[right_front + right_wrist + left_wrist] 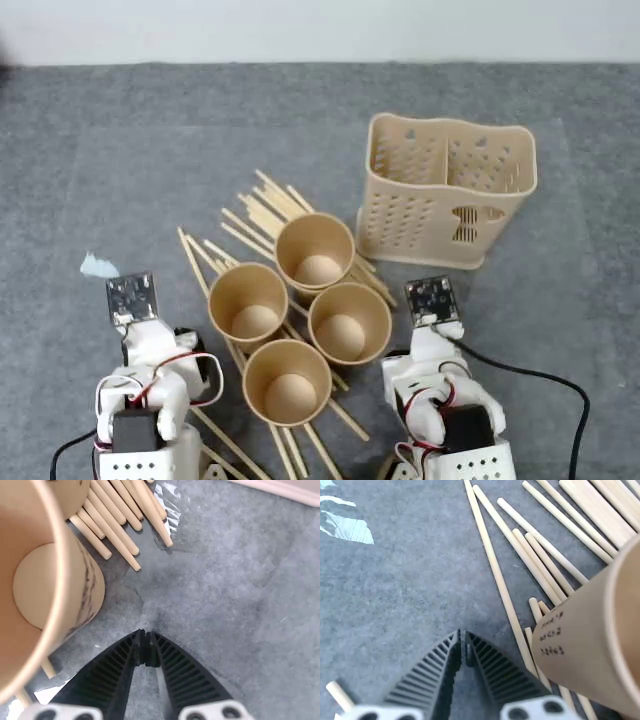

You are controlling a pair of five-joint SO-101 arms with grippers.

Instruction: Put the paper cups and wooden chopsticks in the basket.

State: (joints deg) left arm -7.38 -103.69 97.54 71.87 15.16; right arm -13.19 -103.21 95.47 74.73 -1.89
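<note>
- The left pincer [463, 652] hangs low over the grey tabletop [560, 330] by its near edge. Its jaws are pressed together with nothing between them, and the left cup [590, 640] stands just beside it.
- The right pincer [146, 652], also by the near edge, is closed tight and empty in the same way. The right cup [30, 580] stands close at its side.
- Between the two arms the nearest cup [287, 383] stands upright, mouth up.
- Together with the far cup [316, 250], the four paper cups form a tight cluster mid-tabletop. They sit on top of the wooden chopsticks [262, 215], which lie flat and fan out beneath them.
- The basket [440, 215] stands upright toward the far right, well apart from both arms. It has two compartments, and both look empty.
- Nothing has gone in yet, so the first pick is probably a cup.
- To do that well, open a pincer wide before descending and put one jaw inside the rim and one outside. Squeeze gently, because the paper wall will likely buckle.
- Lift straight up. The cups rest on loose sticks and crowd each other, so a sideways pull could topple a neighbour.
- The right arm looks better placed to reach the basket.
</note>
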